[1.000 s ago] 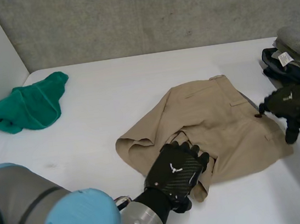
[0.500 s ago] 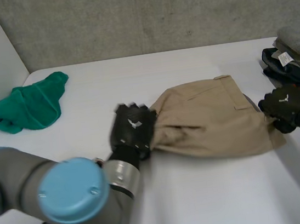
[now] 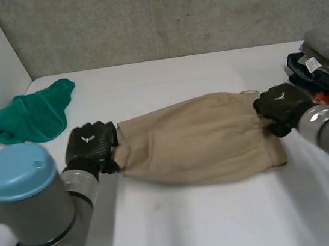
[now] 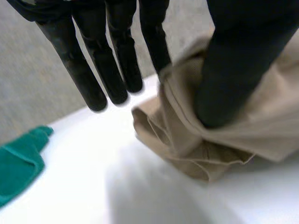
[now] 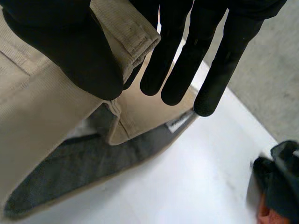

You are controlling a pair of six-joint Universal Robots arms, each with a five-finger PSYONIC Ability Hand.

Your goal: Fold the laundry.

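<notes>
A: What takes up the most room?

B: The white surface (image 3: 196, 228). Across its middle lie the tan trousers (image 3: 197, 140), drawn out flat from left to right in one long band, a little nearer the far side than the near edge.

A: What else is on it?

B: A stack of clothes (image 3: 322, 66) at the far right edge, grey on top and dark beneath, just beside the trousers' right end. A crumpled green cloth (image 3: 30, 115) sits at the far left, well apart from the trousers.

A: And the hands?

B: The left hand (image 3: 90, 146) is at the trousers' left end. Its thumb presses the bunched cloth against one finger, and the other fingers (image 4: 88, 70) stay straight and clear of it. The right hand (image 3: 280, 103) is at the far right corner, pinching the waistband (image 5: 133, 39) between thumb and one finger, the rest held straight.
</notes>
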